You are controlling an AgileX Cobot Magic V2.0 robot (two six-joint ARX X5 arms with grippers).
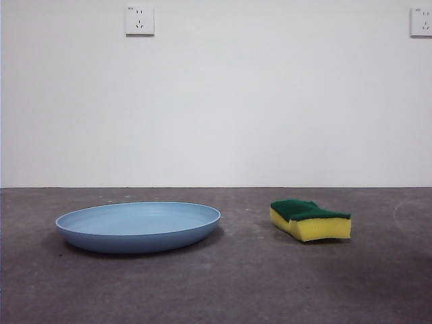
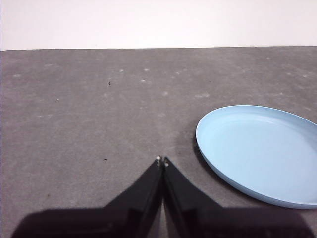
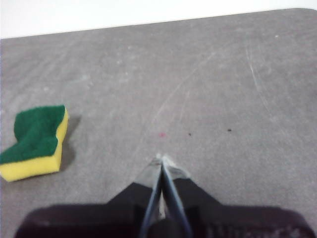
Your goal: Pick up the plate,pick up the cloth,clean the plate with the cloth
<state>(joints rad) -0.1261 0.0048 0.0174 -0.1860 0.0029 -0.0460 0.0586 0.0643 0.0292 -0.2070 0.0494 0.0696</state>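
Observation:
The light-blue plate (image 1: 138, 225) lies flat on the dark grey table at the left of the front view. It also shows in the left wrist view (image 2: 262, 153). The cloth is a yellow sponge with a green top (image 1: 310, 219), lying to the right of the plate; it also shows in the right wrist view (image 3: 35, 143). My left gripper (image 2: 161, 160) is shut and empty above the table, apart from the plate's rim. My right gripper (image 3: 161, 158) is shut and empty above the table, apart from the sponge. Neither arm shows in the front view.
A white wall stands behind the table's far edge, with two sockets (image 1: 139, 20) high up. The grey table top (image 1: 243, 283) lies bare around the plate and sponge.

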